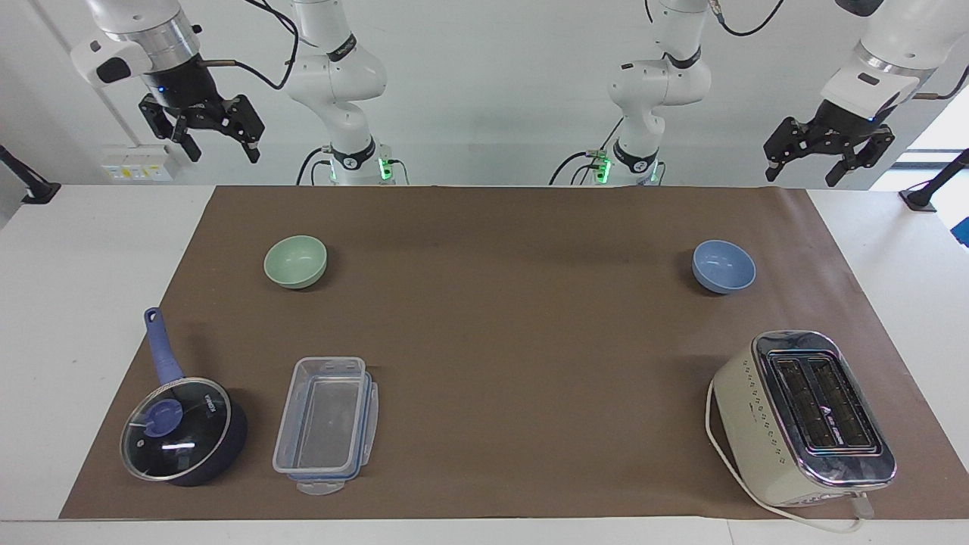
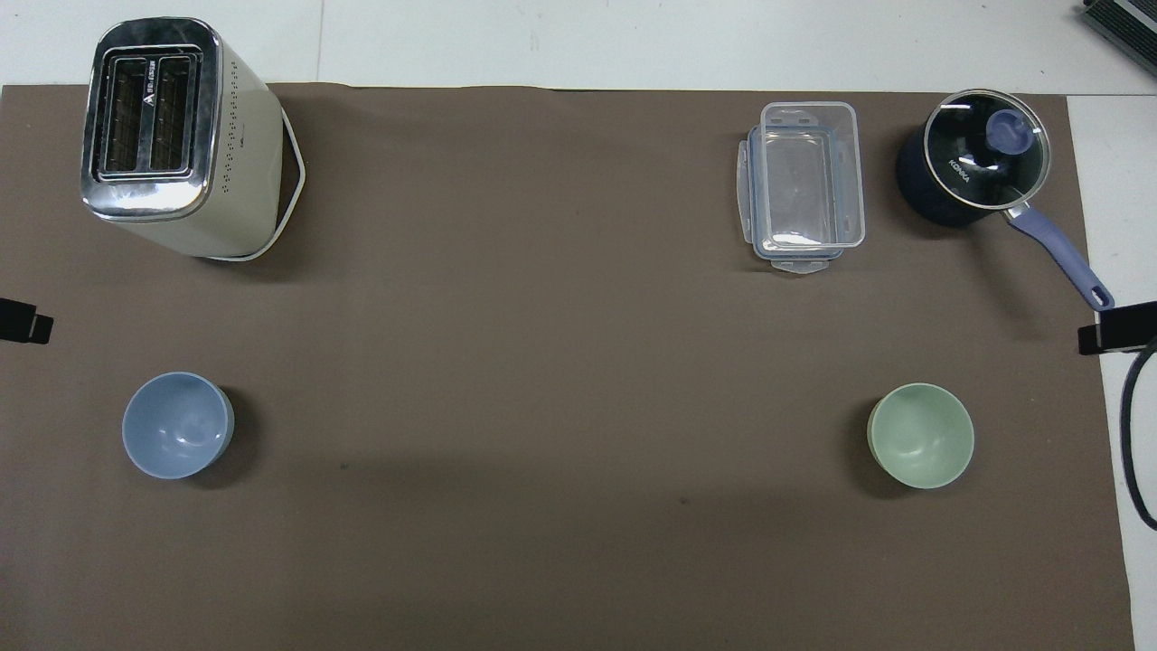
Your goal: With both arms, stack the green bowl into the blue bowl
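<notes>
Both claws hang open and empty, the right gripper [image 1: 219, 144] high above the green bowl [image 1: 295, 261], the left gripper [image 1: 824, 154] high above the blue bowl [image 1: 724, 266]. A saucepan [image 1: 184, 430], clear container [image 1: 325, 425] and toaster [image 1: 804, 418] sit well apart from both, blocking nothing.

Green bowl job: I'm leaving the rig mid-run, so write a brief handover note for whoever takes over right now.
Left end effector: open, empty, raised by the left arm's end of the table.
Right end effector: open, empty, raised by the right arm's end.
Green bowl: upright on the brown mat, toward the right arm's end, nearer the robots than the saucepan and clear container.
Blue bowl: upright, empty, toward the left arm's end, nearer the robots than the toaster.
Done: nothing; neither bowl is touched.
Left: grasp the green bowl, carry it across, stack it in the blue bowl.
</notes>
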